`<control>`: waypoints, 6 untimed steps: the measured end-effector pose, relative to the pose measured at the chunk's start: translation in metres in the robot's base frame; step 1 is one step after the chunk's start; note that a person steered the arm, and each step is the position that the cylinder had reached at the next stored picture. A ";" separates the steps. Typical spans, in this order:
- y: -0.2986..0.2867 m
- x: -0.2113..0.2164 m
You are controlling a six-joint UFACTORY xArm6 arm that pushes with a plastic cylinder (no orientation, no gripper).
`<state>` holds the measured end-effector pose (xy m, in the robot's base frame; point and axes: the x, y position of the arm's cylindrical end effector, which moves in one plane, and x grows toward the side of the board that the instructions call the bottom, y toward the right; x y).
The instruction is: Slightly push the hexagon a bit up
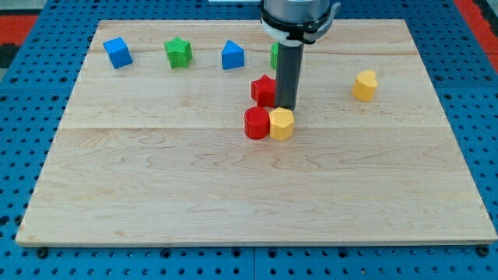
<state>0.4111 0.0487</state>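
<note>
The yellow hexagon [282, 123] lies near the board's middle, touching a red round block [256, 123] on its left. My tip [285, 106] stands right at the hexagon's top edge, seemingly touching it. A red star-shaped block [264, 90] sits just left of the rod, above the red round block.
Along the top are a blue cube [117, 52], a green star [178, 53], a blue house-shaped block [232, 55] and a green block [275, 54] mostly hidden behind the rod. A yellow heart-like block [363, 85] lies at the right. The wooden board [156, 187] sits on a blue pegboard.
</note>
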 end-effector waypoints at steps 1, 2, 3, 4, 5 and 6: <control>0.079 0.010; 0.086 0.048; 0.026 0.088; -0.001 0.089; -0.004 0.063; 0.010 0.064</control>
